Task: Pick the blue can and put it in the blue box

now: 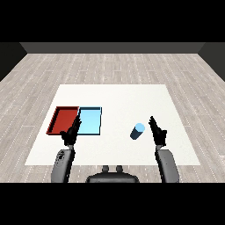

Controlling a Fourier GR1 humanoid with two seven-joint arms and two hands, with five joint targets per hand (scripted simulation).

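Observation:
A blue can (137,131) stands upright on the white table (118,101), right of centre. My right hand (157,132) hovers just to its right, fingers straight and open, a small gap away from the can. The light blue tray (89,121) lies left of centre with nothing in it. My left hand (71,133) is open at the near edge between the two trays, its fingertips over the blue tray's left rim.
A red tray (63,120) lies against the left side of the blue tray. Grey wood floor surrounds the table. The table's near edge runs just behind my wrists.

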